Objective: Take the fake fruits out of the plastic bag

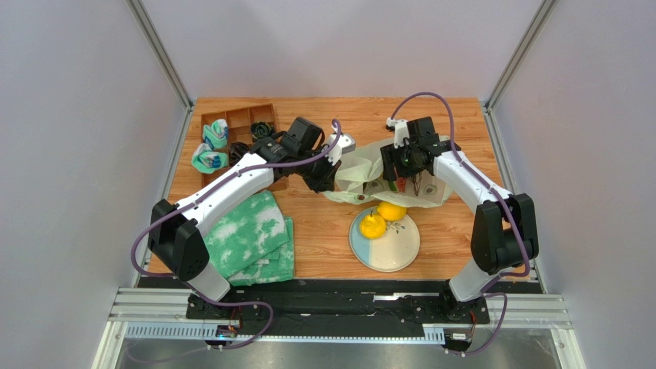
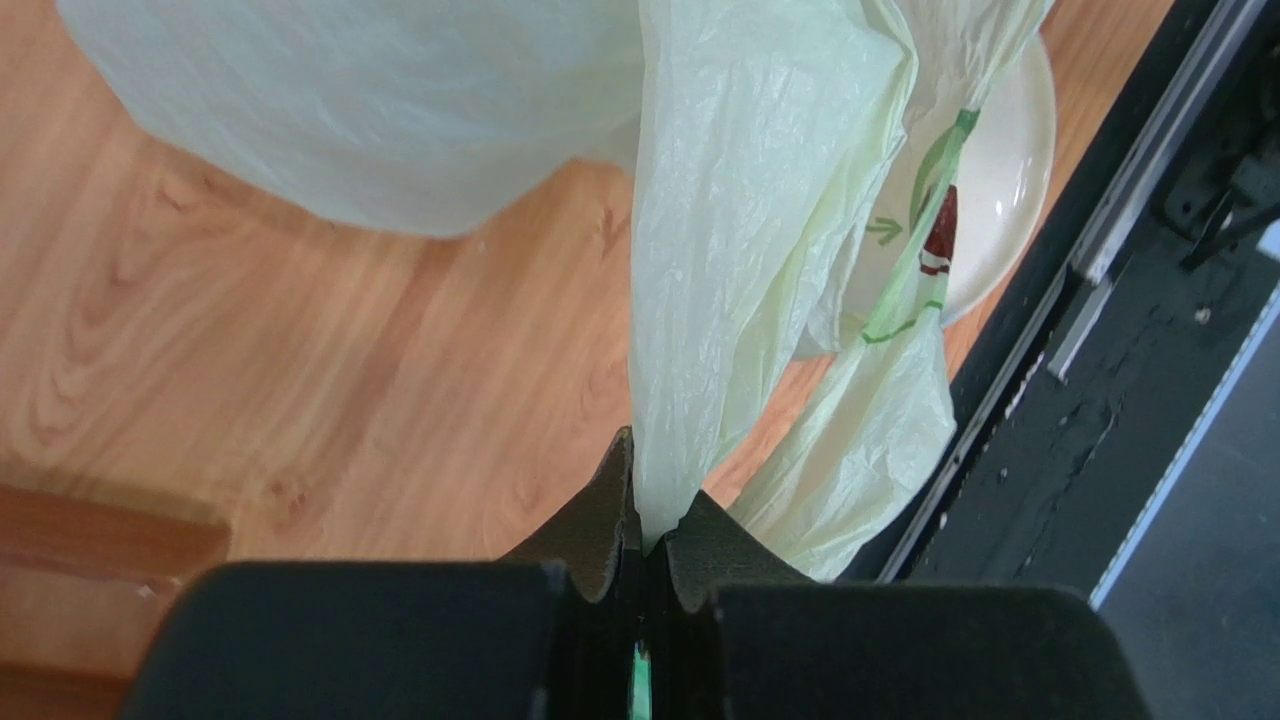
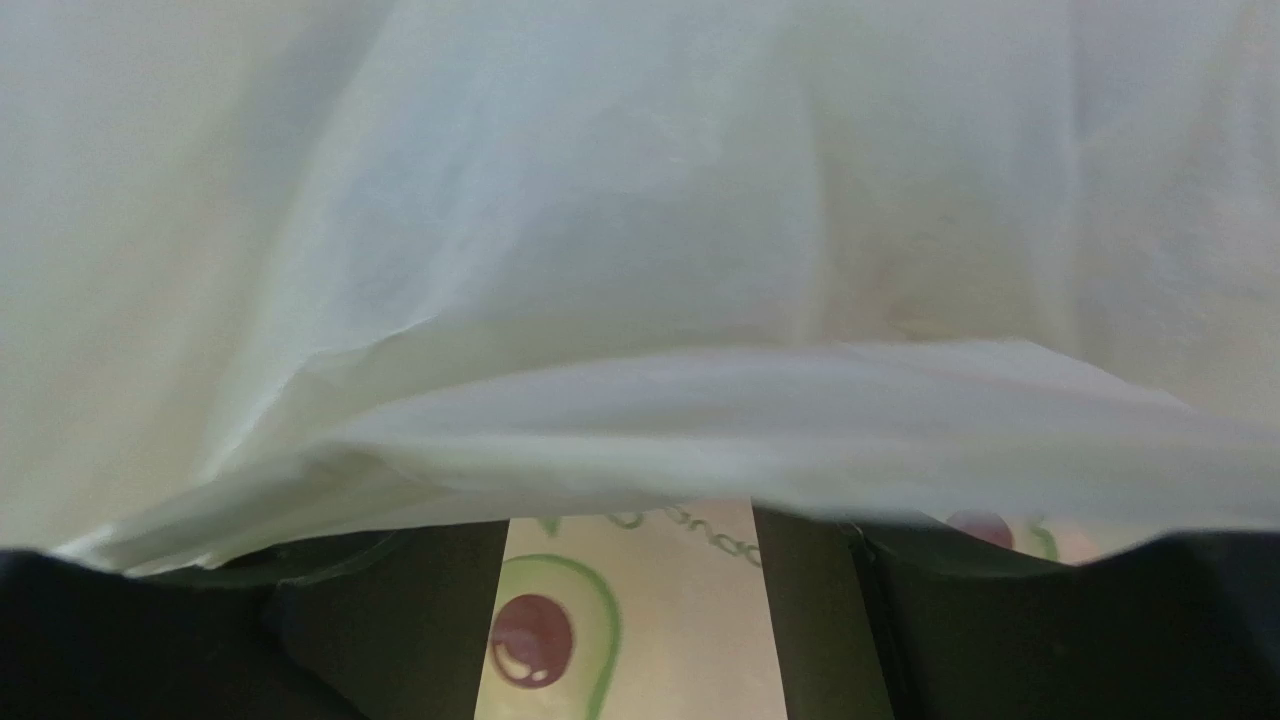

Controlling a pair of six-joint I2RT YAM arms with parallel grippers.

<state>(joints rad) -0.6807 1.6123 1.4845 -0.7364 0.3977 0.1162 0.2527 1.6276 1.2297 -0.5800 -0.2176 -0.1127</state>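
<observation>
The bag lies mid-tabletop, just behind a plate that carries two yellow fruits. The left gripper has its jaws clamped on a fold of the bag. The right gripper sits at the bag, its jaws apart and their tips hidden under film.
</observation>
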